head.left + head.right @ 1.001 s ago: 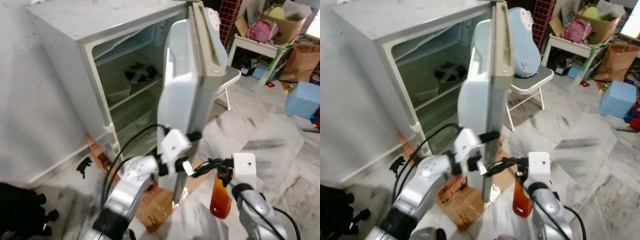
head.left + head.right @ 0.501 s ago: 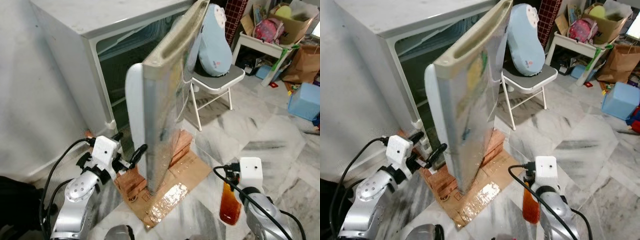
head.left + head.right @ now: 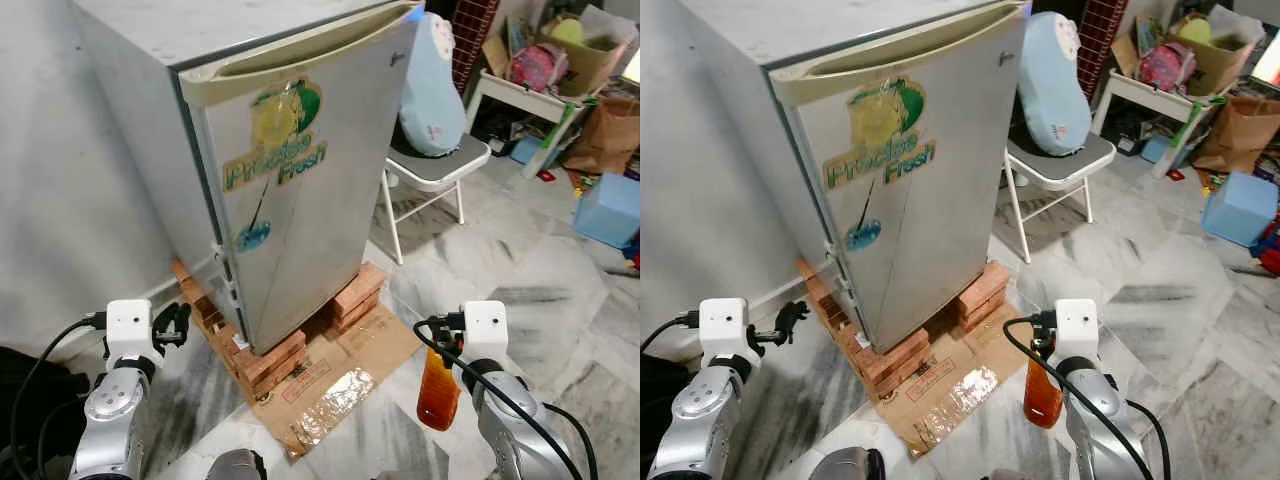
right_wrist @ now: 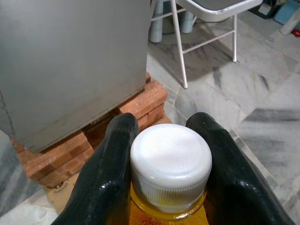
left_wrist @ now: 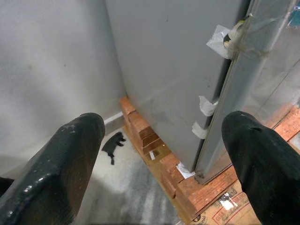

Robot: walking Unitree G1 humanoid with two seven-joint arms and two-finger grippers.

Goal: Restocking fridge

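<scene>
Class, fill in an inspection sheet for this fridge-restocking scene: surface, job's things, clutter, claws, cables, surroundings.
Surface: marble floor; flattened cardboard under the fridge.
Job's things: fridge shut, raised on bricks; amber bottle, white cap on.
Clutter: boxes and bags on a far table; blue box.
Claws: left claw open, holding nothing, beside the fridge's corner; right claw shut on the bottle's neck.
Cables: black cable looping along the right arm.
Surroundings: folding chair carrying a pale blue cushion; grey wall.

The silver single-door fridge (image 3: 290,170) stands on red bricks (image 3: 268,358) upon flattened brown cardboard (image 3: 330,385). A white folding chair (image 3: 432,175) stands right of it, a blue cushion (image 3: 430,80) on its seat.
</scene>
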